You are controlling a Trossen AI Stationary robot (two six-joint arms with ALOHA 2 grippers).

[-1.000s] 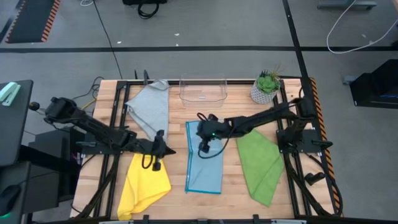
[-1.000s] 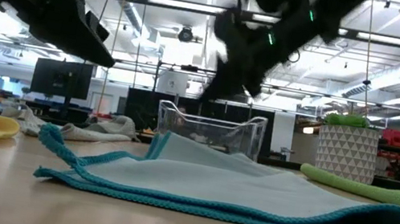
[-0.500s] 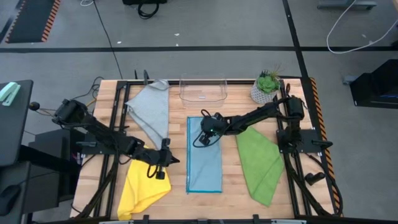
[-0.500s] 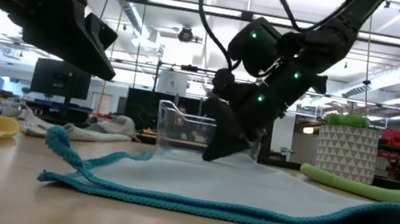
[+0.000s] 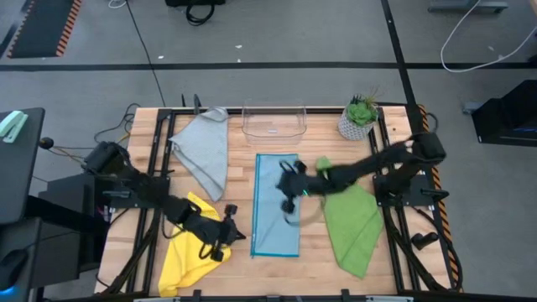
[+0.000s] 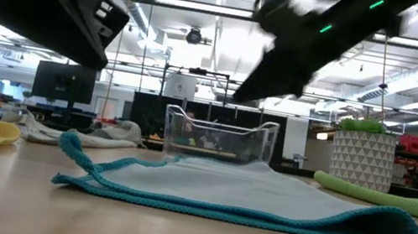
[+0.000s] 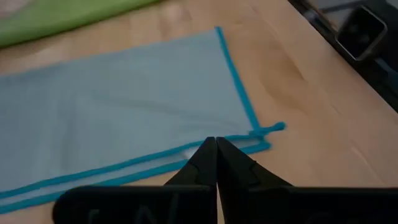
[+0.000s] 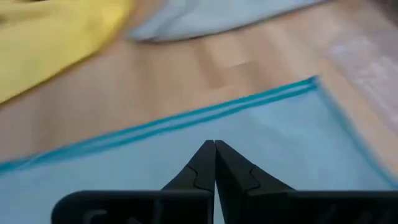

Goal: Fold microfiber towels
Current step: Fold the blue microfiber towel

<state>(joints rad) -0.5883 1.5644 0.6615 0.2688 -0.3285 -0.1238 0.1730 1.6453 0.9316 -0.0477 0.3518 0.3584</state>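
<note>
Near the table's (image 5: 243, 180) centre lies the light blue towel (image 5: 277, 205), folded into a long narrow rectangle with a darker teal hem, its layers doubled at the front edge in the low view. At 10 o'clock from it the grey towel (image 5: 204, 151) lies flat; at 3 o'clock the green towel (image 5: 351, 220) lies spread, a small gap from the blue one's side near the right arm; at 8 o'clock the yellow towel (image 5: 193, 247) lies rumpled. At 12 o'clock a clear plastic bin (image 5: 273, 120) stands, apparently holding nothing, with a potted plant (image 5: 359, 117) beside it. The right gripper (image 5: 289, 200) hovers over the blue towel, jaws closed on nothing. The left gripper (image 5: 228, 237) sits above the yellow towel's edge, jaws also pressed together, holding nothing.
</note>
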